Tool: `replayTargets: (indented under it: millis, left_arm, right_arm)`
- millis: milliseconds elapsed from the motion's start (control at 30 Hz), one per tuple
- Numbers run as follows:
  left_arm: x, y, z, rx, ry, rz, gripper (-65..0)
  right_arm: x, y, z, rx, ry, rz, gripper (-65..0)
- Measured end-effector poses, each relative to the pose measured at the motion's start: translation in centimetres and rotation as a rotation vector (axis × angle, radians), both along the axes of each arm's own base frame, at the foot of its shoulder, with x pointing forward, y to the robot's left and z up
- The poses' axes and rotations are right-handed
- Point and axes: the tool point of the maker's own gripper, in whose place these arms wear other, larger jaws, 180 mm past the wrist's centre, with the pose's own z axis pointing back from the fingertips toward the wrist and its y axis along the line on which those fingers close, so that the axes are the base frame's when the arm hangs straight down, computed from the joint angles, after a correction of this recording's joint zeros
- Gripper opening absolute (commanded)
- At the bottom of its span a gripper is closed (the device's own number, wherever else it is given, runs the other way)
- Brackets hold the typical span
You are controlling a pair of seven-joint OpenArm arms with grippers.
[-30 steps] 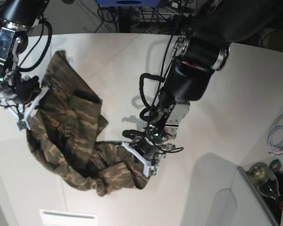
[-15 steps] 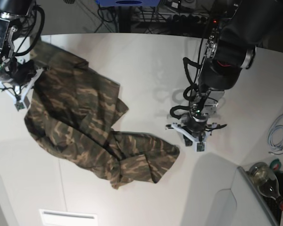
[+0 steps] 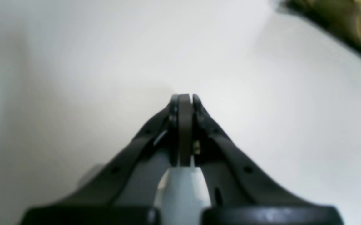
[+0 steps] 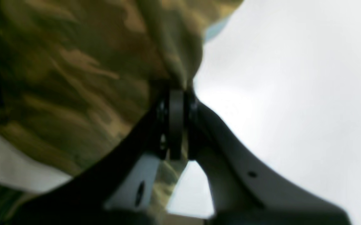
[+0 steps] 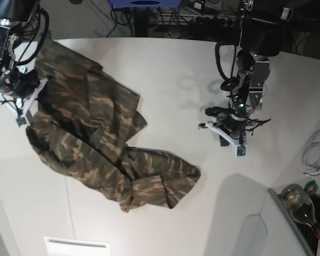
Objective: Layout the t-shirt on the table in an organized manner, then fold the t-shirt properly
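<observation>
The camouflage t-shirt point(image 5: 96, 144) lies crumpled on the white table point(image 5: 170, 80), running from the far left down to the front middle. My right gripper point(image 5: 21, 114) sits at the shirt's left edge. In the right wrist view the right gripper point(image 4: 177, 92) is shut on a fold of the t-shirt point(image 4: 74, 78). My left gripper point(image 5: 238, 151) hovers over bare table to the right of the shirt, apart from it. In the left wrist view the left gripper point(image 3: 183, 97) is shut and empty, with a bit of the t-shirt point(image 3: 339, 18) at the top right corner.
A white cable point(image 5: 314, 154) lies at the table's right edge. A glass bottle point(image 5: 301, 205) stands at the lower right behind a grey panel point(image 5: 256, 234). A white label point(image 5: 77, 246) shows at the bottom edge. Dark cables and gear line the far side.
The left arm has drawn away from the shirt's lower end, going right and back. The right arm pulled the shirt's edge up and left, and the cloth spread wider over the table.
</observation>
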Motion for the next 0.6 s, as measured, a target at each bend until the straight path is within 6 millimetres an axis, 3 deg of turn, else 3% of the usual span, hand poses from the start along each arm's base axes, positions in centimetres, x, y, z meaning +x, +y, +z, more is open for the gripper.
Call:
replayTargets:
  millis: [67, 133, 233, 267, 367, 467, 600]
  left_arm:
    - [1.9, -1.7, 2.8, -0.033, -0.084, -0.015, -65.0]
    - [2.6, -2.8, 4.2, -0.055, -0.129, -0.039, -65.0]
    - [0.1, -2.1, 1.9, -0.041, -0.055, -0.027, -65.0]
    - [-1.2, -1.5, 0.7, -0.028, -0.013, -0.021, -65.0]
    - [-3.1, -0.3, -0.4, -0.026, 0.023, 0.009, -65.0]
    - [-3.4, 2.2, 1.0, -0.026, -0.033, 0.074, -65.0]
    - [-6.7, 5.7, 0.5, 0.001, -0.005, 0.164, -65.0]
  right_arm:
    - [1.4, 0.3, 2.6, -0.024, -0.097, 0.029, -46.2]
    - [2.5, 1.1, 4.8, -0.075, -0.171, 0.108, -33.3]
    - [3.2, 4.4, 5.6, -0.069, -0.216, 0.253, -18.6]
    - [3.6, 6.1, 5.5, -0.048, -0.225, 0.297, -16.8]
    - [6.1, 9.4, 5.3, -0.014, -0.264, 0.391, -19.1]
    - [8.1, 9.0, 3.7, -0.115, -0.216, 0.425, -22.7]
    - [8.7, 10.2, 1.4, -0.131, -0.201, 0.438, -26.4]
